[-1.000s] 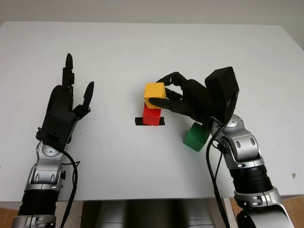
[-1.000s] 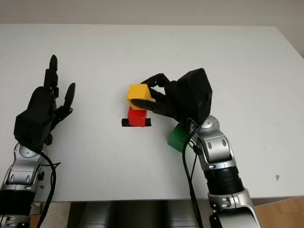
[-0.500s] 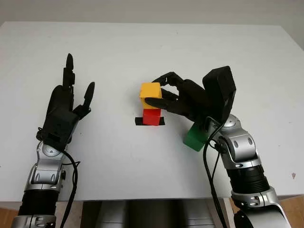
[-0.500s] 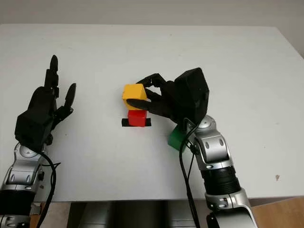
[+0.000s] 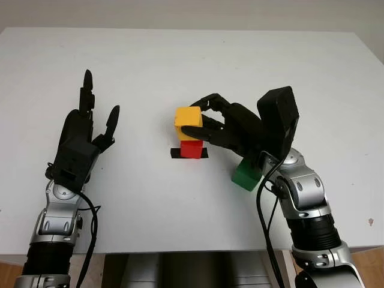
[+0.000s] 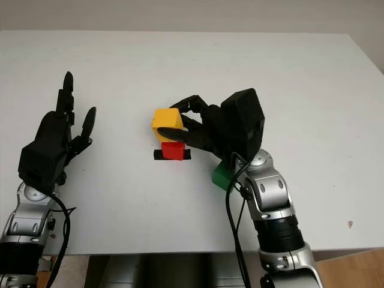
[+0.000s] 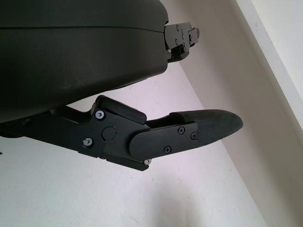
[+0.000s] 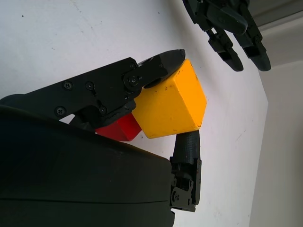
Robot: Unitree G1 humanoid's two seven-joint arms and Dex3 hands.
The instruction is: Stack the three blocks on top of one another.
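Nearest the robot, the green block (image 5: 246, 174) is seen lying on the white table (image 5: 312, 72), partly hidden behind the right wrist and just beside the stack site; it has not yet been placed. A little farther in, the yellow block (image 5: 188, 117) is pinched by the right hand (image 5: 207, 123), fingers (image 8: 161, 64) pressed on opposite faces. It is held over the red block (image 5: 192, 147), which sits on a strip of black tape (image 5: 175, 153). The yellow block appears shifted a little to the robot's left of the red one; whether the two touch cannot be told.

For a clean placement, the yellow block should be brought square over the red one, edges lined up, then lowered straight until its weight is taken. The fingers are best released evenly and drawn away sideways, so nothing is dragged off.

Off to the far left, the left hand (image 5: 81, 141) is raised above the table, open, holding nothing.
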